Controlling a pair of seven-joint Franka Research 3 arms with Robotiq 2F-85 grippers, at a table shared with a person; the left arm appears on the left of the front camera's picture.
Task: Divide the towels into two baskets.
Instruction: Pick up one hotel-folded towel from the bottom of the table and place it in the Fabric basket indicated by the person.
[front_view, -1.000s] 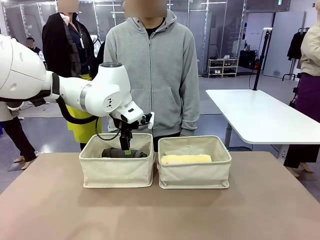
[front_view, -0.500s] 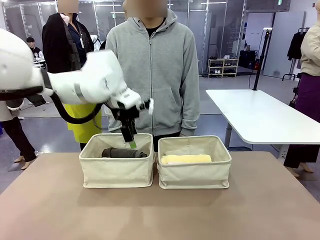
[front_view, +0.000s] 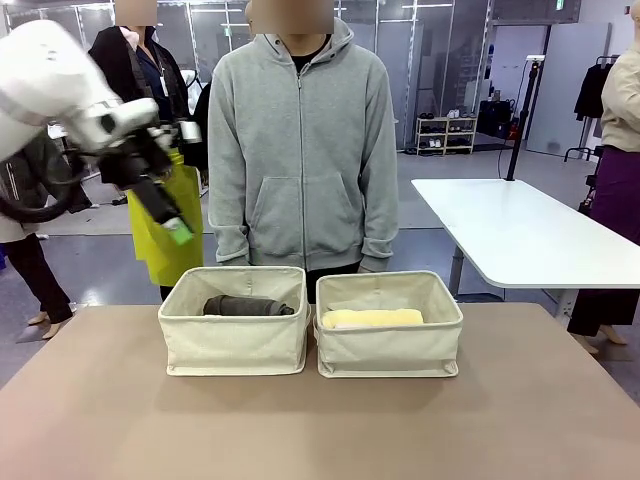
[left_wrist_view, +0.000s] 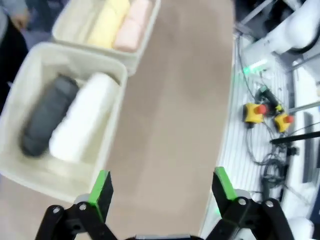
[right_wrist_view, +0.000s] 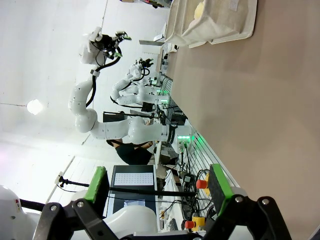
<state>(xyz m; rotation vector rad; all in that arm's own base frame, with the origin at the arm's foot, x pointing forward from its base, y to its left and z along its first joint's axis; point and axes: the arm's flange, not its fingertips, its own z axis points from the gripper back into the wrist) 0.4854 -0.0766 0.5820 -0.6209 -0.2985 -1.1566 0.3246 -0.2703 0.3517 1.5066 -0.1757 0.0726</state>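
Raised high at the left of the front view, the left gripper hangs well above the table and to the left of the baskets, its fingers angled down and to the right from a bent white arm. Its own wrist view shows the left gripper spread wide with nothing between the green pads, looking down on bare tabletop. The right gripper also stands wide and empty, with tabletop ahead of it and a basket corner at the top edge.

2 cream fabric baskets sit side by side in the middle of the table, just in front of a person in a grey hoodie who stands at the far side. The left basket holds the dark grey towel; from the left wrist view the white towel lies beside the grey one, touching along their length. The right basket holds the pale yellow towel, and the left wrist view shows a pink towel just beside the yellow one in that basket.
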